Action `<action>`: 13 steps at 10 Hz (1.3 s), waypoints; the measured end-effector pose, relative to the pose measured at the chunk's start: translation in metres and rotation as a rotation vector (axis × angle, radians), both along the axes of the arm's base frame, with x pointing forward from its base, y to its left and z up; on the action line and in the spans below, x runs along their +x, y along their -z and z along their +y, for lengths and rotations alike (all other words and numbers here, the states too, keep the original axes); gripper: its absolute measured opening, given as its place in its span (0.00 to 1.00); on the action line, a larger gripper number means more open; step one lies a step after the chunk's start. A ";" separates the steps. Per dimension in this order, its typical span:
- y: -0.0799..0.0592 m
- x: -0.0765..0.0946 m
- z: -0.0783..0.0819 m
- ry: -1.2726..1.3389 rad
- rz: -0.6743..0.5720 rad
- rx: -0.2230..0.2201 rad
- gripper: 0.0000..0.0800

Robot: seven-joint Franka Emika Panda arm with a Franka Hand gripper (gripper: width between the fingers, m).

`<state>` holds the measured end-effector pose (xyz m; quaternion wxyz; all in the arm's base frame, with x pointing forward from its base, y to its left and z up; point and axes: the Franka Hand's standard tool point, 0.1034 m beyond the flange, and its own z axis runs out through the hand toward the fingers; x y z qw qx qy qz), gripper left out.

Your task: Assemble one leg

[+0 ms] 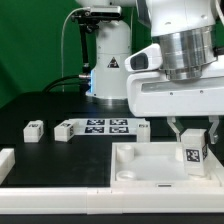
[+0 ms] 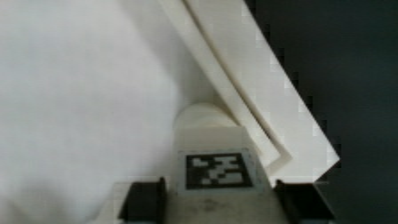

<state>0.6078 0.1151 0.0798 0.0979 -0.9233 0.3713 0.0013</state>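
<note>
Between the two fingers point(image 1: 174, 134) of the single gripper point(image 1: 192, 142), one leg point(image 1: 193, 155) is sitting with its black-and-white tag facing the exterior camera. The jaws are standing partly closed, narrowed to the width of the leg, with one finger lying flush against each of its sides, so the gripper is gripping it by its upper part. The lower part of the leg is hanging below the fingertips.

The wrist view is showing the tag end of the same leg between the dark fingertips, with the leg's far end pointing into a corner of the white panel point(image 2: 89, 100), just beside the raised rim point(image 2: 240, 80).

The held leg is sitting over the one large white tray-like panel, towards its side on the exterior view's right. Whether the leg is touching the panel floor I cannot tell.

Beyond the panel, one marker board point(image 1: 108, 126) is lying flat on the dark table point(image 1: 40, 105). A second leg point(image 1: 65, 130) is lying just beside the board's end on the exterior view's left, and a third leg point(image 1: 33, 128) is lying farther towards that side, apart from it. A fourth leg is standing at the board's other end. That is making four legs in all: one gripped, three loose.
</note>
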 end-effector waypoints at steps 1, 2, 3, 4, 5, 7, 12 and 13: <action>0.002 -0.001 0.005 0.150 0.027 0.009 0.37; 0.004 -0.001 0.009 0.281 0.051 0.020 0.37; 0.003 0.000 0.009 0.345 0.061 0.031 0.37; 0.003 0.000 0.011 0.397 0.071 0.044 0.37; 0.003 0.000 0.012 0.407 0.074 0.050 0.43; 0.003 0.000 0.013 0.358 0.065 0.048 0.60; 0.005 -0.001 0.017 -0.337 -0.022 -0.010 0.81; 0.004 0.004 0.017 -0.483 -0.048 -0.038 0.81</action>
